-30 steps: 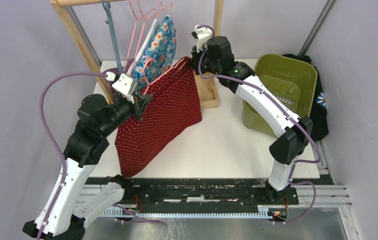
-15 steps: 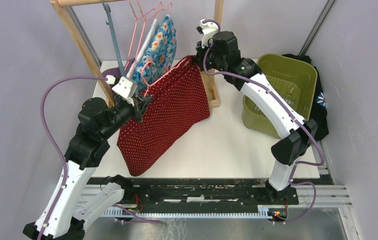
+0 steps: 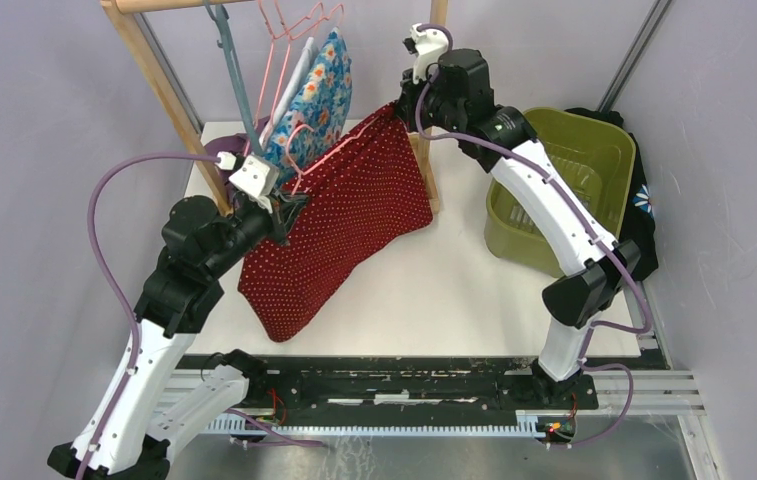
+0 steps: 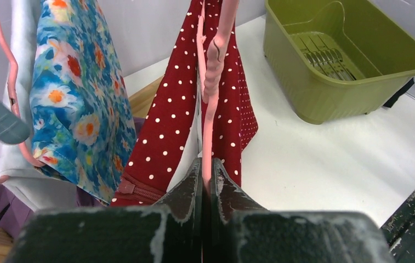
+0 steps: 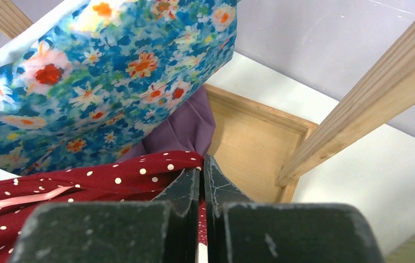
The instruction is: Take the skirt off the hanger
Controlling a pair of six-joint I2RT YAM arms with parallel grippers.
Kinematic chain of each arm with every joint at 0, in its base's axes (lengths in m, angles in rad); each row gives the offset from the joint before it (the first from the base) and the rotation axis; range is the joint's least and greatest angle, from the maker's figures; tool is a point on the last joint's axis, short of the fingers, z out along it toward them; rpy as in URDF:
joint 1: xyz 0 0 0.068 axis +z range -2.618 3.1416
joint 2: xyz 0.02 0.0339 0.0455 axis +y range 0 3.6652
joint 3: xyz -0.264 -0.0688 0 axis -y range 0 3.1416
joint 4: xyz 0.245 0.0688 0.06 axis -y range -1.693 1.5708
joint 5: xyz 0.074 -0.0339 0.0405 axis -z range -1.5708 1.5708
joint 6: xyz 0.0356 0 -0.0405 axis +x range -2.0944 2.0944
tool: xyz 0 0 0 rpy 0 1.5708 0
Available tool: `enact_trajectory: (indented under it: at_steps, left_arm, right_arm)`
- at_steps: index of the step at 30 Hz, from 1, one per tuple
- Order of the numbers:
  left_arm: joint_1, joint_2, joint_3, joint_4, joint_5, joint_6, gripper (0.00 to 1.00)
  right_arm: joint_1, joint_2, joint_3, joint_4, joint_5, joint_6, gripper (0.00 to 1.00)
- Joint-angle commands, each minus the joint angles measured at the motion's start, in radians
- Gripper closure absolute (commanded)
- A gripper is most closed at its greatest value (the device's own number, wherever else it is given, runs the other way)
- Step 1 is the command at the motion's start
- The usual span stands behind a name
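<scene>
A red skirt (image 3: 344, 225) with white dots hangs stretched in the air between my two grippers, over the table. The pink hanger (image 3: 301, 135) runs along its top edge. My left gripper (image 3: 289, 205) is shut on the hanger's thin pink wire (image 4: 211, 82), with the skirt (image 4: 164, 131) draped on either side of it. High beside the wooden post, my right gripper (image 3: 402, 108) is shut on the skirt's upper right corner (image 5: 139, 172); red cloth shows between the pads of the right gripper (image 5: 202, 167).
A wooden rack (image 3: 159, 80) stands at the back with a floral garment (image 3: 319, 85), more pink hangers and a grey hanger (image 3: 232, 70). Its post (image 5: 358, 104) is close beside my right gripper. A green basin (image 3: 564, 170) sits right, dark cloth (image 3: 644, 215) behind it.
My right gripper has risen and moved right with the skirt's corner, drawing the top edge taut. The left gripper has stayed in place with the hanger.
</scene>
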Motion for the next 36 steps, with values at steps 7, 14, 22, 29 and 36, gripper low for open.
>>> enact_trajectory:
  at_steps: [7, 14, 22, 29, 36]
  left_arm:
    - [0.007, -0.119, 0.076, -0.130, 0.117, 0.043, 0.97]
    - [0.006, -0.119, 0.142, -0.118, 0.177, 0.020, 0.97]
    - [0.006, -0.076, 0.171, 0.086, 0.121, -0.026, 0.97]
    - [0.006, 0.004, 0.089, 0.396, 0.008, -0.046, 0.97]
    - [0.005, 0.145, 0.029, 0.729, -0.022, -0.102, 0.97]
  right_arm:
    - [-0.172, 0.116, 0.071, 0.120, 0.304, -0.065, 0.99]
    - [-0.186, 0.163, 0.070, 0.106, 0.268, -0.056, 0.99]
    - [-0.172, 0.114, -0.138, 0.148, 0.156, 0.039, 0.99]
    - [-0.073, -0.065, -0.447, 0.220, 0.085, 0.084, 0.99]
    - [0.131, -0.166, -0.542, 0.202, 0.001, 0.107, 0.99]
